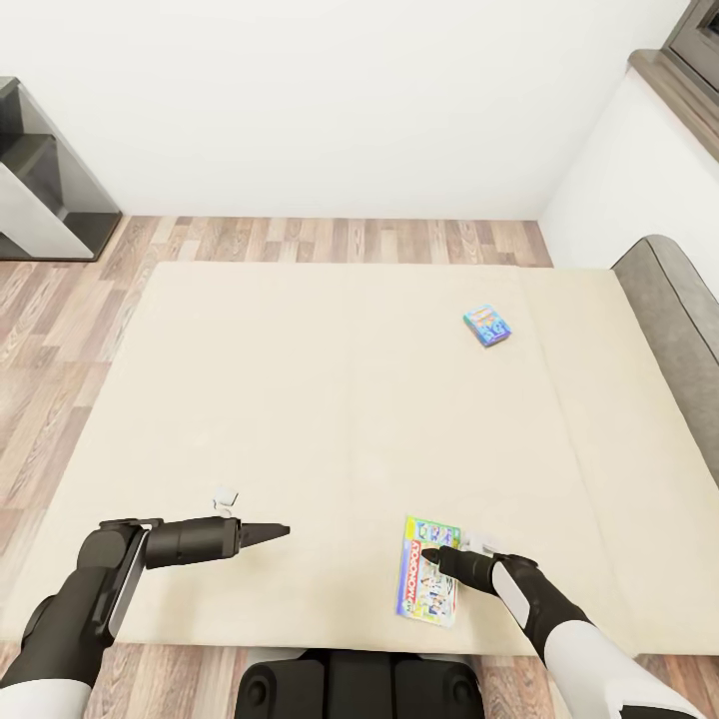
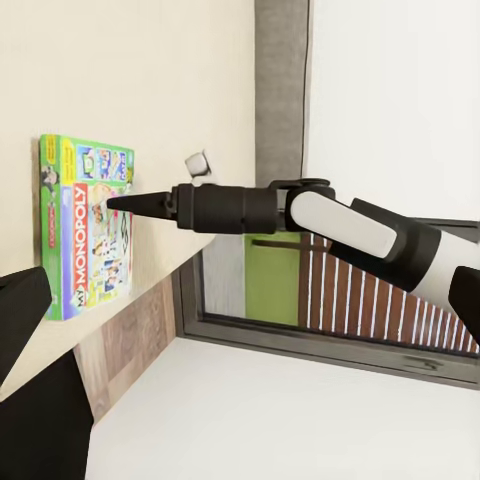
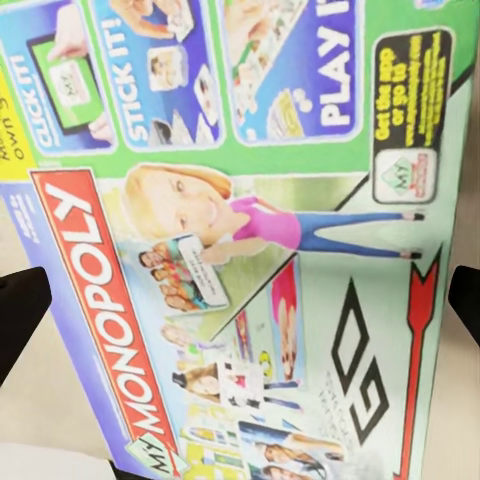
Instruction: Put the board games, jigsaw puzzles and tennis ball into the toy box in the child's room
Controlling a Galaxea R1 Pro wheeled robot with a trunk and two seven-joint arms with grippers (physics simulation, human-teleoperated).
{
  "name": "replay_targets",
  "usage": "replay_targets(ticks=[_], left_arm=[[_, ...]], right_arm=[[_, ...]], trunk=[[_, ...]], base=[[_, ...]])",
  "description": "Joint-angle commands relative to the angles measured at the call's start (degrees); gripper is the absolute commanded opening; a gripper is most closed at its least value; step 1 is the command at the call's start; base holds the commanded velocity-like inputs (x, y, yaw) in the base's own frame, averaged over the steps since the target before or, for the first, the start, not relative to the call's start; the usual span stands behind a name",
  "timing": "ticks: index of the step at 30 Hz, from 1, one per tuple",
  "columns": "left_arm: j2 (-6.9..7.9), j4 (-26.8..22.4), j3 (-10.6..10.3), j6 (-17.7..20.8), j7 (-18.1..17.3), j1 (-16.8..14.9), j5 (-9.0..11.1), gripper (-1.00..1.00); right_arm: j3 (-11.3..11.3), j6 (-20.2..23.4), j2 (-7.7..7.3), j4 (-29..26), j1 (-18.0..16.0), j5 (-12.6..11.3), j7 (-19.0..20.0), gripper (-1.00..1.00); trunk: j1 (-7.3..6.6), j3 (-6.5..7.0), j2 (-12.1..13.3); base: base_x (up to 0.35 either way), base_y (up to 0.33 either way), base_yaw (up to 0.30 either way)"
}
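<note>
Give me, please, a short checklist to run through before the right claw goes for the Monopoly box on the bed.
1. Right claw is over the Monopoly box: ok, its tips point at the lid.
2. Box lies flat on the bed, lid facing up: ok.
3. Right claw's opening suits the box: cannot tell, the finger gap is not clearly visible.
4. Box edge is reachable: ok, it lies near the bed's front edge.
5. Left claw is out of the way: ok, it hangs above bare mattress well to the side of the box.
6. Second game box is apart from this one: ok, it lies farther back, toward the headboard.
</note>
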Motion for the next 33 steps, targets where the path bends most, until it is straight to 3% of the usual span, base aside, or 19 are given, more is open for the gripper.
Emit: replay_targets(ticks=[1,7,15,33], left_arm=[[0.00,-0.02,0.03,0.60,-0.27,-0.02,-0.08,1.00],[0.00,-0.02,0.04,0.60,-0.28,-0.02,-0.06,1.00],[0.00,-0.02,0.04,0.60,-0.32,-0.02,-0.09,1.00],[0.00,-0.02,0.10,0.60,-0.48,-0.02,-0.14,1.00]], right_arm=[[-0.33,0.46,0.03,-0.07,-0.01,-0.19,0.16,1.00],[-0.33,0.75,0.06,-0.07,-0.02,-0.26,0.48,1.00],[-0.33,2.65,0.16,-0.07,-0.02,-0.19,4.40,1.00],[-0.33,2.74,1.38,-0.07,-0.02,-0.10,4.31,1.00]], trunk=[[0.03,-0.06,-0.09],[0.03,-0.06,-0.09],[0.03,-0.06,-0.09],[0.03,-0.06,-0.09]], base=[[0.000,0.002,0.000],[0.000,0.000,0.000],[0.000,0.000,0.000],[0.000,0.000,0.000]])
